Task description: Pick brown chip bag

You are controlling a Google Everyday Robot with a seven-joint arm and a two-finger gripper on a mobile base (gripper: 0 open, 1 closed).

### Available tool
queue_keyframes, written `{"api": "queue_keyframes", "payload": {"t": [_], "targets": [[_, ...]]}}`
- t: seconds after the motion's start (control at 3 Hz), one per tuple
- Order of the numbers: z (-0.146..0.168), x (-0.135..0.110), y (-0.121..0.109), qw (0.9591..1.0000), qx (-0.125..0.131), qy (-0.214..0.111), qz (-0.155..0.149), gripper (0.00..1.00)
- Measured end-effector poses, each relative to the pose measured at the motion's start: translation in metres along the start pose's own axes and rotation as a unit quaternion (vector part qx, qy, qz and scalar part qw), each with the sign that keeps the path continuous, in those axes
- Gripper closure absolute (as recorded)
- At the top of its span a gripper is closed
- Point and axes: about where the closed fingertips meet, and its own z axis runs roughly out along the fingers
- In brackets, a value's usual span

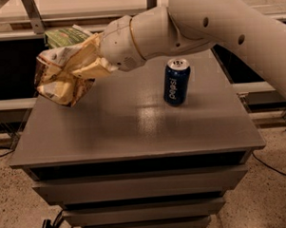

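The brown chip bag (63, 76) is a wrinkly brown and pale yellow foil bag with white panels. It hangs in the air above the left rear part of the grey cabinet top (134, 130), crumpled around my gripper (91, 66). The gripper is shut on the bag, its fingers mostly buried in the foil. The white arm (215, 22) reaches in from the upper right.
A blue Pepsi can (176, 81) stands upright on the cabinet right of centre, under the arm. A smaller green bag (66, 36) lies at the back left, partly behind the lifted bag. The cabinet has drawers below. Shelving stands behind.
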Motion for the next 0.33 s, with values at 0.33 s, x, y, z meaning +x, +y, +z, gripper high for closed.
{"api": "queue_keyframes", "payload": {"t": [0.33], "targets": [[0.0001,-0.0001,0.0000,1.0000,0.000,0.000,0.000,1.00]]}}
